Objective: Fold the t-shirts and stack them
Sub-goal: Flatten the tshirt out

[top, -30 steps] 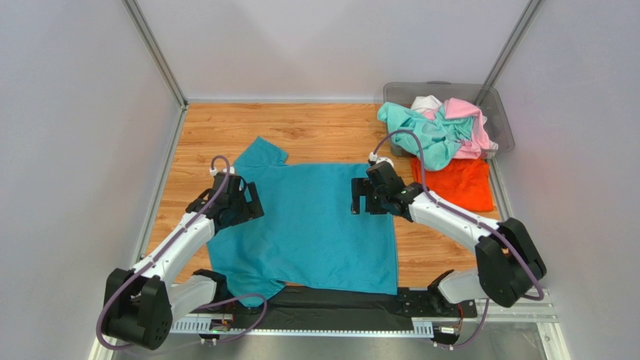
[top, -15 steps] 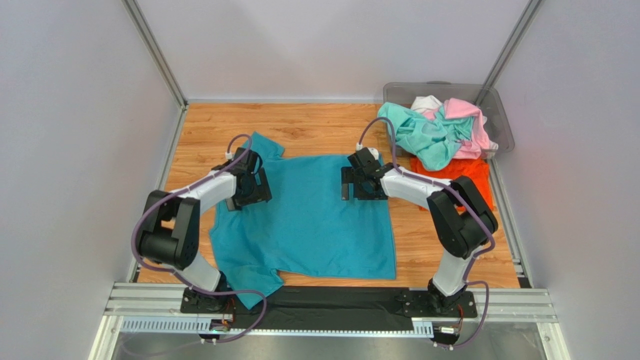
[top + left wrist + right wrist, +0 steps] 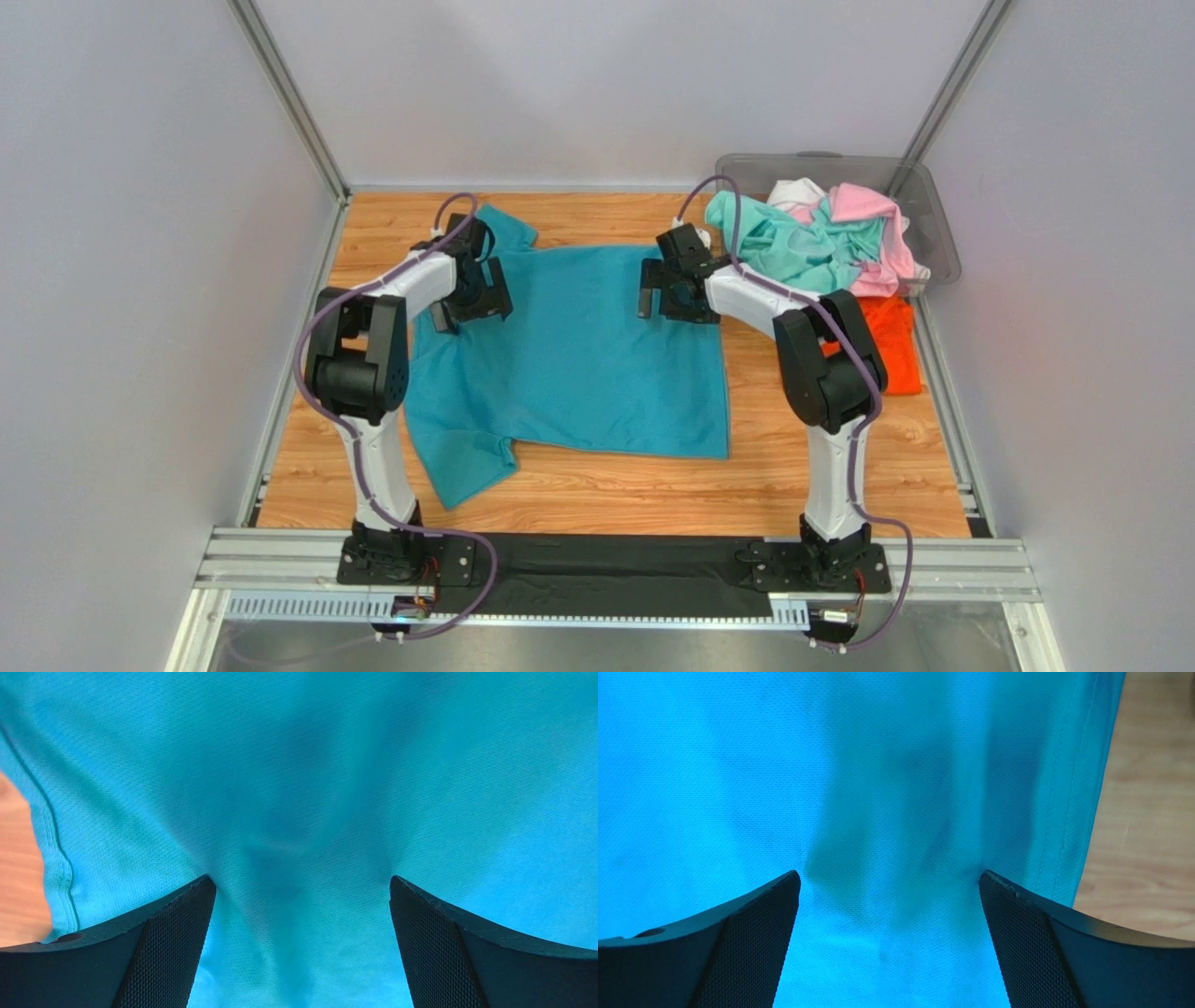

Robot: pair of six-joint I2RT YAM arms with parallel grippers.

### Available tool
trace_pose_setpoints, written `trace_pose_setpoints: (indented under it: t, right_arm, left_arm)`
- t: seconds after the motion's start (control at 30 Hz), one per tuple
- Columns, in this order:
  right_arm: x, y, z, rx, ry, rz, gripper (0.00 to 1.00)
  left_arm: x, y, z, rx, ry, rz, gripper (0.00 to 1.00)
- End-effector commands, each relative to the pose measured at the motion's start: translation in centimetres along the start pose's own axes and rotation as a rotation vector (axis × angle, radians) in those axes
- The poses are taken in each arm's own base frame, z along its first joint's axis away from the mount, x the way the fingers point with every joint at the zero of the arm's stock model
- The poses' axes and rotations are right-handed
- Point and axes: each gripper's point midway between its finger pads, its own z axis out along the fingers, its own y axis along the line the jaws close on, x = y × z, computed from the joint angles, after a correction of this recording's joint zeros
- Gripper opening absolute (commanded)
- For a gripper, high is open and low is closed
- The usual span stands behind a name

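The teal-blue t-shirt [image 3: 575,364] lies spread flat on the wooden table, one sleeve at the far left and one at the near left. My left gripper [image 3: 470,297] rests on its far left part near the shoulder. My right gripper [image 3: 673,291] rests on its far right part near the hem. In the left wrist view the jaws [image 3: 302,882] stand wide apart with teal cloth [image 3: 302,777] pressed under them. In the right wrist view the jaws [image 3: 889,875] are also wide apart on the cloth [image 3: 808,777], close to its stitched edge. Neither gripper pinches the cloth.
A grey translucent bin [image 3: 937,210] at the far right holds the mint-green shirt [image 3: 786,249], the pink shirt [image 3: 877,224] and the white shirt [image 3: 797,191]. The orange shirt [image 3: 881,343] lies on the table in front of the bin. Grey walls enclose the table on three sides.
Both arms have stretched toward the far side of the table. The teal-blue shirt has slid away from the near edge with them.
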Motion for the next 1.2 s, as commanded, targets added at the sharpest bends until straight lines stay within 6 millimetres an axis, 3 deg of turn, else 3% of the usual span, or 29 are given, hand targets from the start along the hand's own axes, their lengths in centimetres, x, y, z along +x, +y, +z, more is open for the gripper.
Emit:
trace_pose_setpoints:
  t: [0.0, 0.07, 0.1, 0.13, 0.2, 0.27, 0.33, 0.37, 0.4, 0.43, 0.47, 0.5, 0.57, 0.6, 0.67, 0.7, 0.8, 0.93, 1.17]
  right_arm:
    - [-1.1, 0.1, 0.0, -0.008, 0.019, -0.038, 1.0]
    - [-1.9, 0.8, -1.2, -0.034, 0.001, -0.05, 1.0]
    - [-2.4, 1.2, -1.9, -0.047, -0.016, -0.056, 1.0]
    - [-3.5, 2.1, -3.8, -0.073, -0.059, -0.068, 1.0]
    - [-4.1, 2.7, -5.9, -0.089, -0.094, -0.087, 1.0]
    - [-4.8, 3.8, -9.5, -0.104, -0.163, -0.108, 1.0]
    - [-3.0, 4.2, -11.2, -0.106, -0.169, -0.128, 1.0]
    - [-3.6, 4.2, -13.8, -0.124, -0.223, -0.1, 1.0]
    - [-2.7, 4.0, -14.5, -0.127, -0.225, -0.094, 1.0]
    - [-0.4, 3.6, -14.6, -0.124, -0.202, -0.094, 1.0]
    - [-0.3, 3.4, -16.6, -0.152, -0.247, -0.046, 1.0]
    - [0.4, 3.1, -17.5, -0.17, -0.258, -0.015, 1.0]
    - [2.6, 1.8, -18.4, -0.208, -0.273, 0.061, 1.0]
    - [3.2, 1.3, -18.8, -0.215, -0.28, 0.084, 1.0]
    - [5.3, -0.1, -18.6, -0.205, -0.266, 0.118, 1.0]
    - [5.3, -0.4, -19.6, -0.226, -0.29, 0.152, 1.0]
    - [6.3, -1.4, -20.0, -0.233, -0.309, 0.192, 1.0]
    - [6.8, -1.7, -20.7, -0.27, -0.334, 0.231, 1.0]
    - [7.0, -1.8, -20.3, -0.257, -0.327, 0.231, 1.0]
  left_arm:
    - [-1.6, -0.2, -1.1, 0.008, 0.005, 0.039, 1.0]
    - [-2.2, -0.4, -2.2, 0.02, -0.013, 0.039, 1.0]
    - [-3.0, -0.7, -3.7, 0.043, -0.045, 0.034, 1.0]
    - [-3.1, -0.9, -4.5, 0.064, -0.054, 0.031, 1.0]
    - [-3.2, -0.7, -7.2, 0.093, -0.095, 0.017, 1.0]
    - [-2.6, -0.2, -9.1, 0.107, -0.113, 0.004, 1.0]
    - [-0.3, 0.9, -11.4, 0.131, -0.122, -0.034, 1.0]
    - [0.9, 1.3, -12.0, 0.143, -0.117, -0.053, 1.0]
    - [3.5, 2.3, -12.8, 0.154, -0.106, -0.087, 1.0]
    - [5.1, 2.7, -13.2, 0.172, -0.093, -0.112, 1.0]
    - [6.7, 3.2, -13.3, 0.176, -0.084, -0.129, 1.0]
    - [9.4, 4.6, -13.3, 0.175, -0.079, -0.147, 1.0]
    - [12.0, 5.6, -12.9, 0.176, -0.073, -0.221, 1.0]
    - [14.2, 6.3, -12.6, 0.192, -0.061, -0.233, 1.0]
    - [16.4, 5.7, -13.3, 0.282, -0.041, -0.259, 1.0]
    - [18.4, 6.1, -12.6, 0.283, 0.0, -0.273, 1.0]
    - [21.4, 6.3, -12.4, 0.341, 0.029, -0.327, 1.0]
    - [23.5, 7.2, -11.6, 0.332, 0.031, -0.41, 1.0]
    - [23.6, 7.8, -12.1, 0.288, 0.038, -0.446, 0.99]
